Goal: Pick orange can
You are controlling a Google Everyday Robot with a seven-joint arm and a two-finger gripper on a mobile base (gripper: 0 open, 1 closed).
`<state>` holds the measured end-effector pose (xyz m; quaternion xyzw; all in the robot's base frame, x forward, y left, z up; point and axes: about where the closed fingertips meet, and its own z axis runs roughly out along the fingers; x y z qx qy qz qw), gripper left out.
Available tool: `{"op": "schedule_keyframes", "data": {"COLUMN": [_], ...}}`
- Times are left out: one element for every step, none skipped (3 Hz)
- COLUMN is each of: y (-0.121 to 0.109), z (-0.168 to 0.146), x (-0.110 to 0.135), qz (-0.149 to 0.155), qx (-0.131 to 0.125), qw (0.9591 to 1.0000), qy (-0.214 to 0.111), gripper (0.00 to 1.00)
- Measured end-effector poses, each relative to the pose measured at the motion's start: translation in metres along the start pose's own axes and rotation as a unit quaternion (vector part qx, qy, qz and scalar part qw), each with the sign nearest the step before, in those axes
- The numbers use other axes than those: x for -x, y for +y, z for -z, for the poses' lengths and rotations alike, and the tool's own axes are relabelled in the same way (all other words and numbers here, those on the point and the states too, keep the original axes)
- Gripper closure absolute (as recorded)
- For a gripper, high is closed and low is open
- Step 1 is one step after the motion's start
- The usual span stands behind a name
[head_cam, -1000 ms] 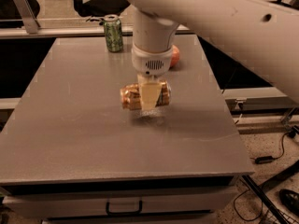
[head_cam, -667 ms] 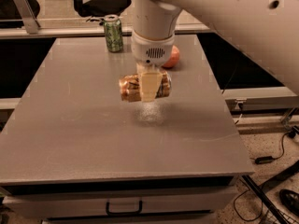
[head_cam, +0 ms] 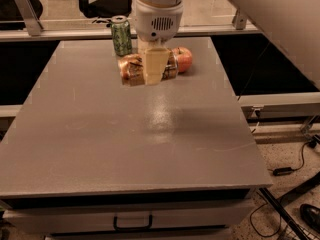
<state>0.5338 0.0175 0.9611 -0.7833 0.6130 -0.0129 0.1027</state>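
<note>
Camera view: one view, looking down over a grey table from its near edge.
Gripper (head_cam: 153,77): hangs from the white arm (head_cam: 159,14) over the far middle of the table, its tan fingers (head_cam: 154,64) pointing down and pinching the orange can across its middle.
Orange can (head_cam: 130,70): held on its side, long axis running left to right, one end showing on each side of the fingers; it looks lifted clear of the tabletop.
Green can (head_cam: 121,35): upright near the far edge, just left of the arm and behind the orange can.
Red apple (head_cam: 183,59): on the table just right of the orange can's right end and a little farther back; whether they touch I cannot tell.
Table (head_cam: 100,144): flat grey top, with a pale sheen on the surface nearer than the gripper.
Drawer handle (head_cam: 132,223): dark, on the front panel below the near edge.
Cables (head_cam: 292,169): black, lying on the speckled floor to the right of the table.
Rail (head_cam: 60,33): pale bar running along behind the far edge.
</note>
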Motion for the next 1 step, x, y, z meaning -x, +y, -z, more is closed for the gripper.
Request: {"op": "schedule_keyframes", "data": {"y": [0.0000], "z": [0.0000], "x": [0.0000], "qz": [0.000], "qx": [0.000], "qw": [1.0000], "qy": [0.000], "gripper": [1.00]}}
